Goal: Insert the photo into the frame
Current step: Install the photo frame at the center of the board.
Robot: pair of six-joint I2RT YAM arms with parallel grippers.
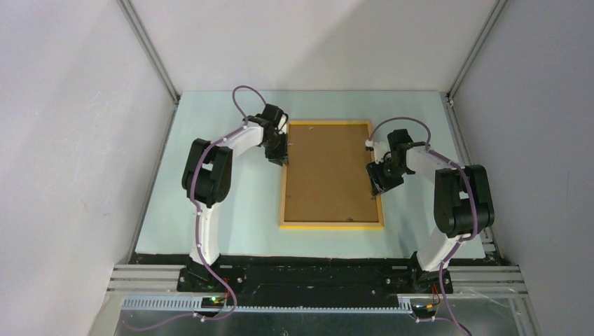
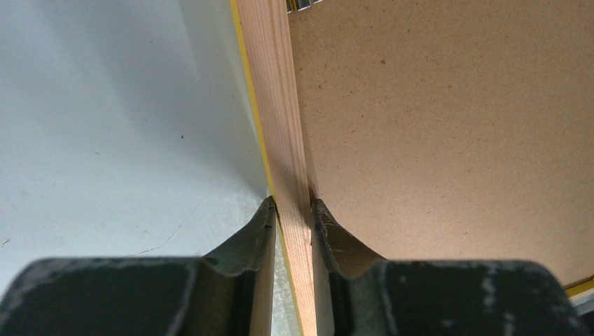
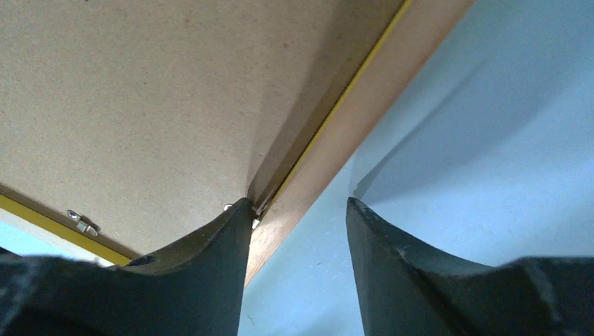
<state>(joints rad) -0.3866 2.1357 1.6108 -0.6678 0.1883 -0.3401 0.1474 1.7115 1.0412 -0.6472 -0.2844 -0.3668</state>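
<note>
Black fingers [image 2: 245, 238] of the left gripper [image 2: 293, 210] fill the bottom of the left wrist view, clenched on the left rail of the thin rectangular picture frame with narrow yellow-orange wooden edges [image 2: 277, 105]. One finger presses the rail's outer side. The other presses its inner side, against the plain brown backing board [image 2: 448, 126].

From above, the frame [image 1: 331, 225] lies flat in the middle of the pale blue-green table [image 1: 231, 210]. The backing board [image 1: 329, 171] faces up and fills the frame's opening. The left gripper [image 1: 278, 155] sits on the far half of the left rail, and the right gripper [image 1: 378, 183] is at the middle of the right rail.

Seen from the right wrist, the right gripper [image 3: 298, 206] is released, its jaws spread across the right rail [image 3: 364, 105]. One fingertip [image 3: 210, 245] touches where the board [image 3: 140, 91] meets the rail. The other fingertip [image 3: 392, 252] stands apart from the wood, over bare table [image 3: 490, 140]. A small metal clip [image 3: 83, 224] sits at the board's edge near the lower left of that view.
</note>
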